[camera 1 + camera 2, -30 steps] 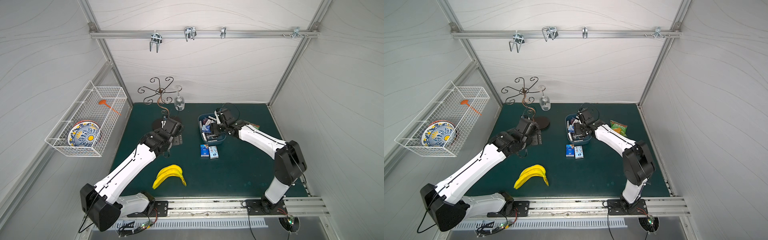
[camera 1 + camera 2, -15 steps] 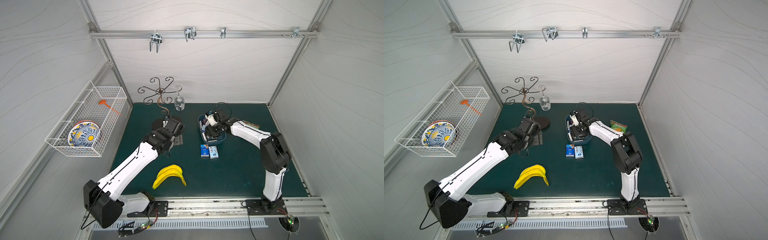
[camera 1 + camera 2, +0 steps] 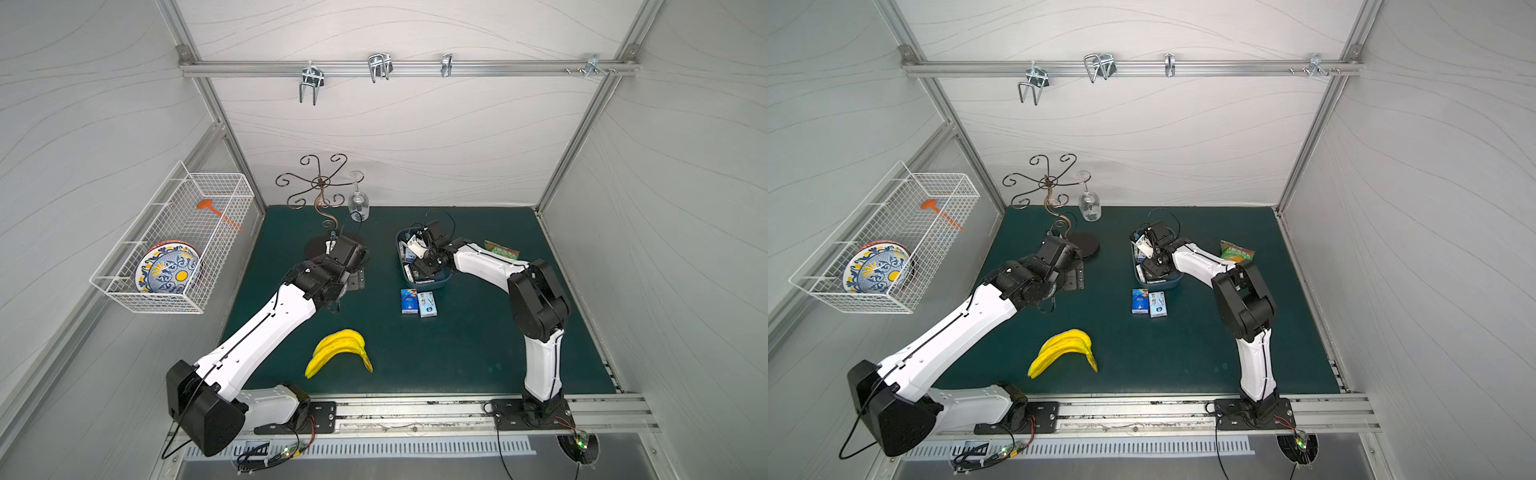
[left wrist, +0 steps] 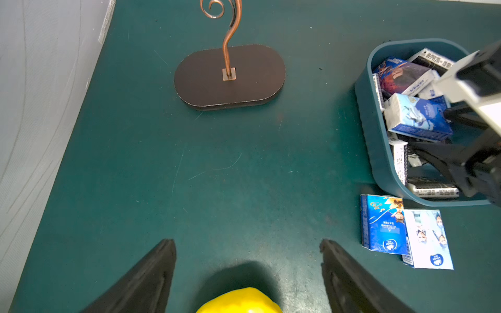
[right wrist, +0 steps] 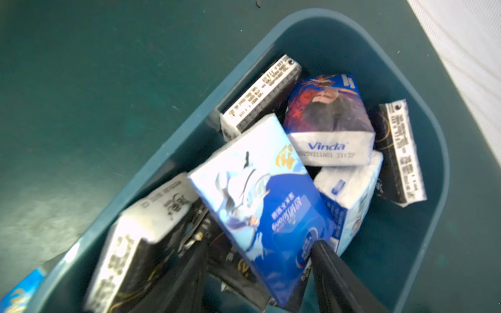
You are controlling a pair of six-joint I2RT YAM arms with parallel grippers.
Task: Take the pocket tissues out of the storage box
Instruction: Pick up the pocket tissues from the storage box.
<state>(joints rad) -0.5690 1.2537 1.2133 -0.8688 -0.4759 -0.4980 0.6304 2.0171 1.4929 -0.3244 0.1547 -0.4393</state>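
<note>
Right arm's elbow has swung in toward the middle since a second back, and the right gripper [image 3: 417, 248] has shifted left over the storage box [image 3: 432, 285]. Left arm barely shifted.

Storage box: directly under the right gripper, on the green mat [image 3: 457, 353], with pocket tissues [image 4: 423, 187] heaped inside.

Left gripper [image 4: 247, 241]: fingers spread wide, nothing between them, over bare mat. Bananas [image 3: 338, 349] lie just behind its fingers. The box is well off to its side.

Right gripper: jaws about half spread and open around the near end of a blue-and-white packet [image 5: 265, 206], not yet closed on it. The near end of the packet is blurred. It is tilted and resting on the heap, still in the box.

Beyond the fingertips: a purple-blue packet [image 5: 325, 108], touching the blue-and-white one's far corner. Black packets [image 5: 260, 94] flank it on both sides.

Behind the right gripper, just outside the box's near end: two loose packets [image 3: 417, 301] flat on the mat, side by side and touching.
</note>
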